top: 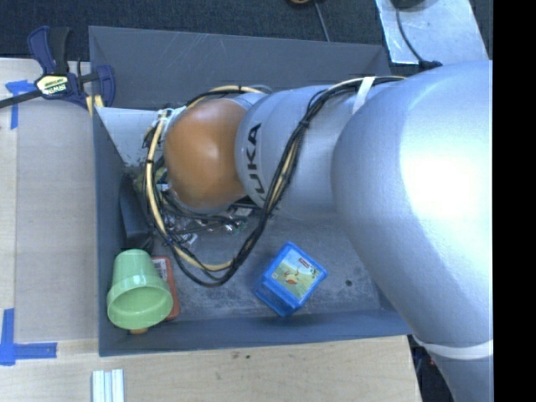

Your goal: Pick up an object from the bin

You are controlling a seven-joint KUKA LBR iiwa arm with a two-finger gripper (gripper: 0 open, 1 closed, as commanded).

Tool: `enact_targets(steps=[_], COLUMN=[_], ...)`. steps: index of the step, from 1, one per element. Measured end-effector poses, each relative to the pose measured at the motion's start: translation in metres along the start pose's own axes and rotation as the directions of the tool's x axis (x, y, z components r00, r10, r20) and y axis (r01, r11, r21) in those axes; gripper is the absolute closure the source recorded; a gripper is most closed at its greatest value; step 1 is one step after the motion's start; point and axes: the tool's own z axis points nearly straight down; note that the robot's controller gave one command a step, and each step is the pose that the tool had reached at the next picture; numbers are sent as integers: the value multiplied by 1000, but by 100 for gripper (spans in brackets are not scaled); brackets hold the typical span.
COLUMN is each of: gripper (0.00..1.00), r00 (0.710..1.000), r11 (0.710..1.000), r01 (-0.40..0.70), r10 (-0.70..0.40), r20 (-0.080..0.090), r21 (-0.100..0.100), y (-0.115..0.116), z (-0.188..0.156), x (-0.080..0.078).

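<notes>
Reaching leftward, arm (335, 157) down in bin (251, 57)

one green cup (138, 293), one blue box (289, 279)

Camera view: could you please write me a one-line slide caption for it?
KUKA arm reaches into the grey bin, beside a green cup and a blue box.

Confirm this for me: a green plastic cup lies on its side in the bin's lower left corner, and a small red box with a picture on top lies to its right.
The colour is wrong: the box is blue, not red. The camera view shows the small blue box, picture on top, to the right of the green plastic cup, which lies on its side in the lower left corner of the grey metal bin.
</notes>
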Motion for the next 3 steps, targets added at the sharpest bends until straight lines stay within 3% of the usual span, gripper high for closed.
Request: enact_targets(steps=[1, 2, 3], gripper=[100, 100, 100], r00=[997, 986, 981], r11=[997, 986, 981], r01=[79, 168, 192], r10=[-79, -168, -192], r20=[-2, 0, 3], r21=[18, 10, 10], y=[10, 32, 28], z=[-2, -3, -2], x=[11, 21, 26])
